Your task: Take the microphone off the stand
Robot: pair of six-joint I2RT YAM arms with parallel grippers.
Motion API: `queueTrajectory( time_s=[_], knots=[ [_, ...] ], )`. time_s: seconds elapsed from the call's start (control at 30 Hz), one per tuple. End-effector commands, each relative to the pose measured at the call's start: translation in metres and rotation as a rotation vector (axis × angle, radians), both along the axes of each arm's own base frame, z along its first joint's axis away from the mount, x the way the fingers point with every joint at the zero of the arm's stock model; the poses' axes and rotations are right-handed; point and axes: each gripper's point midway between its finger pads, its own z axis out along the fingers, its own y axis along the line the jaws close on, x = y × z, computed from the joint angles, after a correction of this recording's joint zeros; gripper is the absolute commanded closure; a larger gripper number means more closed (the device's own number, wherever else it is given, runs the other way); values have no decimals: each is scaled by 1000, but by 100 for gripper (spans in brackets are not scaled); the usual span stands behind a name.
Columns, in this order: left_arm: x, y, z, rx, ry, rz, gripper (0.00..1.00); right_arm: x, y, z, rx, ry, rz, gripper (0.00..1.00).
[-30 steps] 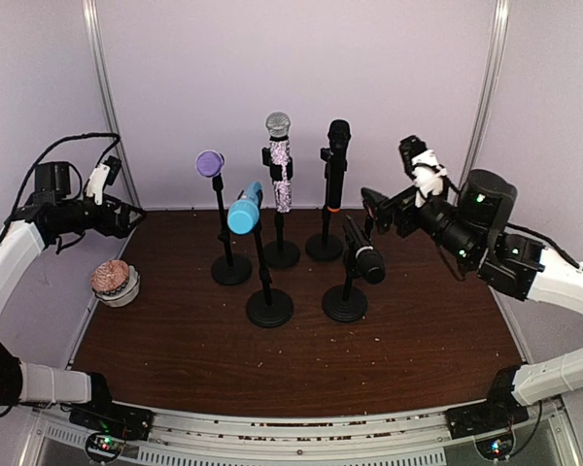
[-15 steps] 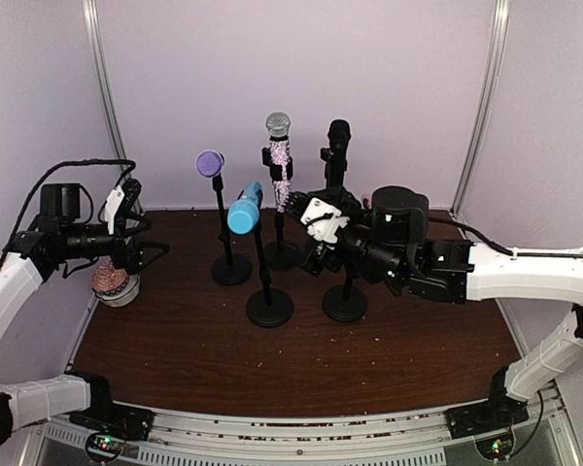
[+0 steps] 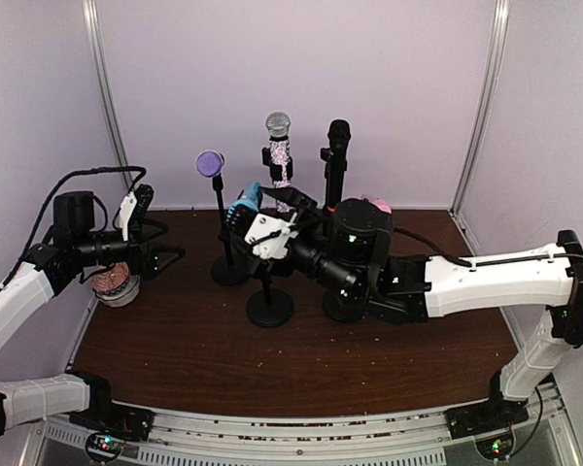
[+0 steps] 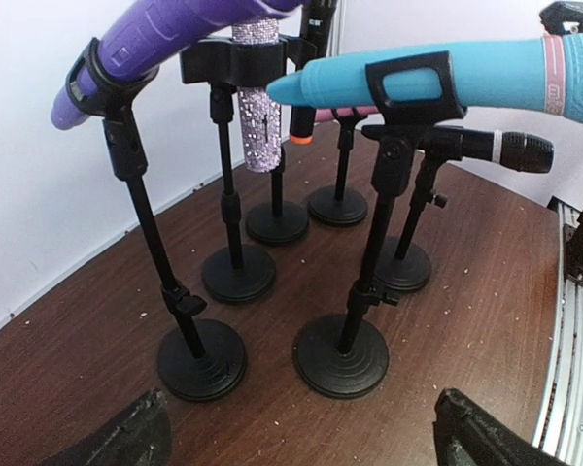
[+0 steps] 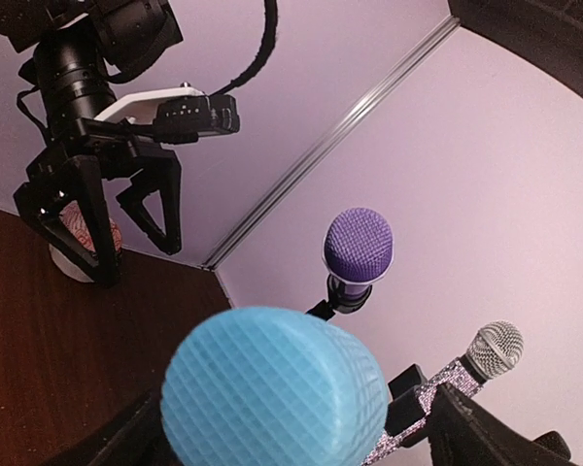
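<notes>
A blue microphone (image 4: 466, 73) lies nearly level in the clip of a black stand (image 4: 340, 354) near the table's middle. Its mesh head (image 5: 272, 388) fills the right wrist view, between the spread fingers of my right gripper (image 5: 291, 432). That gripper is open around the head, and no contact shows. From above, the right gripper (image 3: 245, 212) covers most of the blue microphone (image 3: 249, 197). My left gripper (image 3: 165, 254) hangs open to the left of the stands, pointing at them. Its fingers (image 4: 117, 437) frame the stand bases, and nothing is held between them.
A purple microphone (image 3: 210, 162), a glittery one (image 3: 278, 155) and a black upright one (image 3: 338, 146) stand on their own stands behind. A black microphone (image 4: 500, 148) sits low on a stand at the right. A white cup with a pinkish ball (image 3: 112, 282) stands at the left edge.
My right arm has swung left across the table, from beside the black microphones to the blue microphone's head. The left gripper has moved right and down toward the stands.
</notes>
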Motion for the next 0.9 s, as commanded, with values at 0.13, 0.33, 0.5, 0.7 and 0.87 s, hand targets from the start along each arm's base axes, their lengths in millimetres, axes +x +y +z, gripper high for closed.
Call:
queueTrajectory(
  time_s=[0.13, 0.33, 0.5, 0.7, 0.87],
  knots=[
    [8, -4, 19, -42, -61, 19, 4, 14, 3, 37, 144, -78, -147, 21],
    [8, -5, 21, -44, -64, 21, 5, 26, 2, 45, 182, -101, -235, 40],
    [6, -7, 23, -50, -61, 20, 5, 30, -7, 49, 208, -106, -287, 56],
    [1, -23, 26, -55, -82, 7, 7, 27, -27, 52, 311, -29, -236, 71],
    [2, -47, 29, -82, -87, -5, 9, 24, -32, 54, 370, 54, -139, 77]
  ],
)
